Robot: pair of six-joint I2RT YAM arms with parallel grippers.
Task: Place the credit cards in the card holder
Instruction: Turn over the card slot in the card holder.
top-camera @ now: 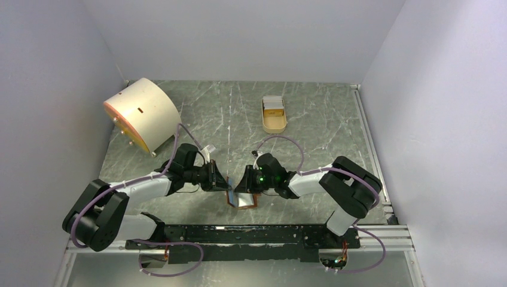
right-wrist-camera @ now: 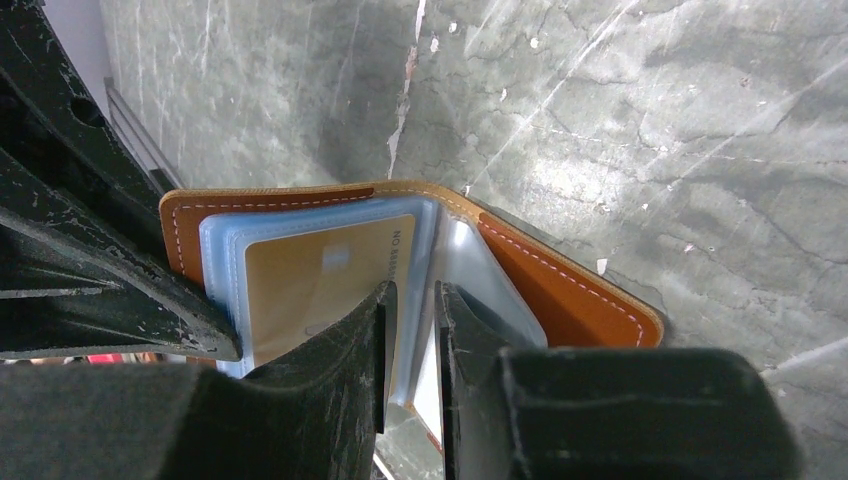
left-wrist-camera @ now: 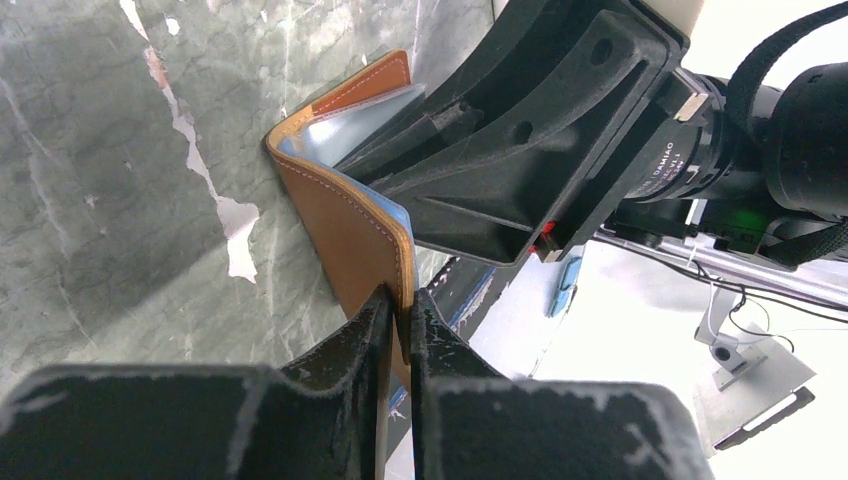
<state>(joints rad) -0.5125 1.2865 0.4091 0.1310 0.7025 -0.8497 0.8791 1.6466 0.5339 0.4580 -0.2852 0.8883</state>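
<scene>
Seen from the left wrist, the black motor housing (left-wrist-camera: 690,150) on the other arm's wrist carries "DAMIAO" in white capitals. A smaller line beside it is too fine to read. Seen from the right wrist, the tan card (right-wrist-camera: 310,280) in the card holder (right-wrist-camera: 560,290) has print along its edge, seemingly "NO MAGN…", with the rest hidden.
</scene>
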